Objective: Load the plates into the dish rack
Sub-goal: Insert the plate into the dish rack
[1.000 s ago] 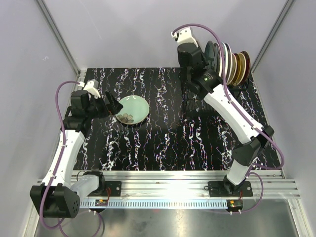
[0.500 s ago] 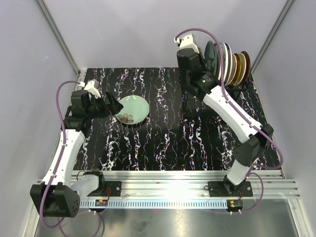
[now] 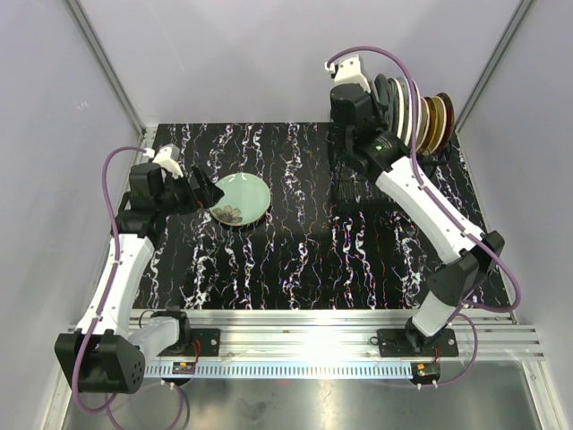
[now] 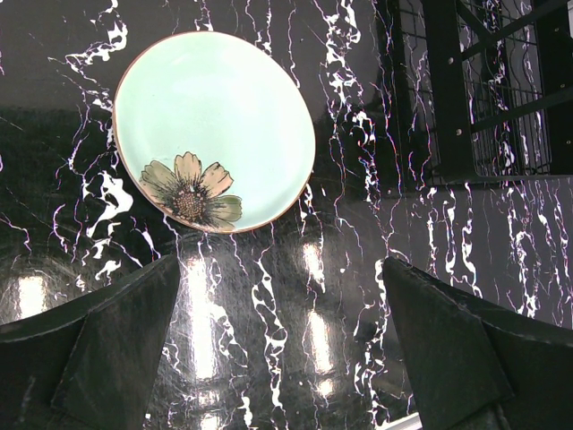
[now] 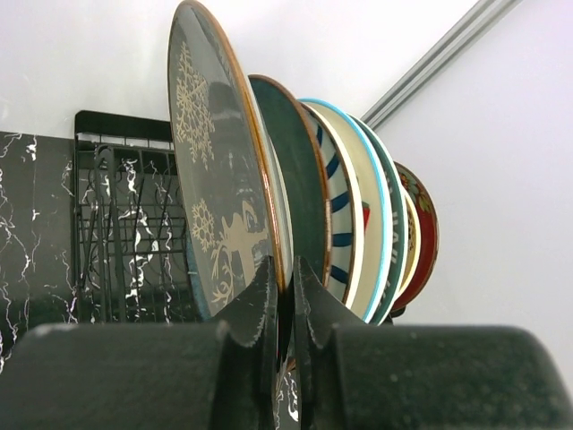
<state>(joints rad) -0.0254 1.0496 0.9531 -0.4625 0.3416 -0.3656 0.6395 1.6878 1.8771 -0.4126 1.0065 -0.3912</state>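
Starting nearest the arm bases, the left tool [image 4: 279, 269] is seen hovering low over the counter [image 3: 295, 260] with its jaws spread as wide as they go and nothing between them. Just beyond it, one pale green plate [image 4: 215, 134] with a painted flower lies flat on the counter, apart from both jaws – the only plate seen outside the rack.

Farther back, at the far right of the counter, the dish rack [image 3: 345, 184] is found with a row of plates [image 5: 358, 206] standing on edge in it, close together. The right tool [image 5: 285, 269] is nearly closed, and the rim of a dark plate [image 5: 210, 179] with pale snowflake figures is pinched between its fingers. That plate is held upright at the open end of the row, just beside its dark green neighbour. Whether its lower edge is already seated between the prongs cannot be told, since the foot of the plate is hidden.

The step in hand is judged to be the slotting of this dark plate; the task looks almost finished. What seems called for next is that the plate be settled into a free slot and the grip be released without the neighbours being knocked – then the green plate on the counter is left to be picked up by its rim.
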